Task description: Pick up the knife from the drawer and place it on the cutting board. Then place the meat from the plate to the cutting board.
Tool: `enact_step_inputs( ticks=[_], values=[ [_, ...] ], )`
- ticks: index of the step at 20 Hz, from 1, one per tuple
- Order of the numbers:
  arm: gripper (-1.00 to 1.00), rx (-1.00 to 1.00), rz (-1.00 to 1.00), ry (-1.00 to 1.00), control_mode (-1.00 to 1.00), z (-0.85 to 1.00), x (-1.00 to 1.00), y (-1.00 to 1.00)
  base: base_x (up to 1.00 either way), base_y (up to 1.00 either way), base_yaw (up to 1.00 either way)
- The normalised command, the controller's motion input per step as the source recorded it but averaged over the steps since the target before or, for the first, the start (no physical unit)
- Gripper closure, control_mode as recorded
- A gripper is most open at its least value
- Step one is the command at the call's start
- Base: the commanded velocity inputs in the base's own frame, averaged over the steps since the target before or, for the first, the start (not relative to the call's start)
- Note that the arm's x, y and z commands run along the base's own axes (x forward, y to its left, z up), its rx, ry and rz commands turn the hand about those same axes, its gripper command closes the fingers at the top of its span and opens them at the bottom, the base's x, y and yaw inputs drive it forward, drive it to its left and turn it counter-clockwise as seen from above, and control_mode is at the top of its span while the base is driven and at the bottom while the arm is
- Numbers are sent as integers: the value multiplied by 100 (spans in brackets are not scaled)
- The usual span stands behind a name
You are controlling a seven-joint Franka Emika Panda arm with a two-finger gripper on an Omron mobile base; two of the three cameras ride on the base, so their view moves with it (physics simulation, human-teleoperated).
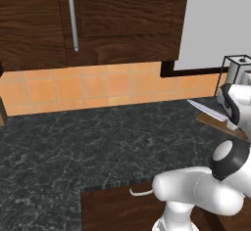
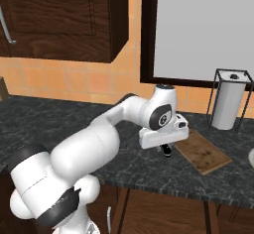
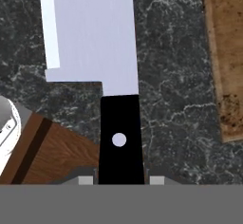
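Nearest the base, the open drawer shows its brown wood front below the near edge of the dark marbled tabletop. The white arm reaches forward over that edge.

The claw is pinching the knife by the black handle, one finger tip on each side of it. In the hand view the knife's long axis runs straight away from the claw, handle close in and the broad silver blade pointing ahead, held above the dark tabletop. In the left base view the blade sticks out from the hand with its tip pointing left and toward the back wall, raised above the tabletop.

Just beside the knife lies the cutting board, flat on the tabletop near the front edge. In the hand view its edge runs roughly parallel to the blade, with a strip of bare tabletop between them; the knife is not over the board.

Farther back, near the wall, a paper towel roll stands upright in a thin wire holder, under the window frame. Dark wooden cabinets hang above the orange tiles.
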Motion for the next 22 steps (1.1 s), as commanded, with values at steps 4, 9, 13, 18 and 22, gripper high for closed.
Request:
enact_step_inputs(
  ticks=[4,9,13,18,22],
  values=[
    [100,0,0,2,-100,-23,28,-12,0,0,0],
    [100,0,1,1,-100,-12,1,-32,0,0,0],
    [100,0,5,0,-100,-19,0,-36,0,0,0],
    [100,0,8,0,-100,-26,2,-20,0,0,0],
    [100,0,7,-7,-100,-15,13,-22,0,0,0]
  ],
)
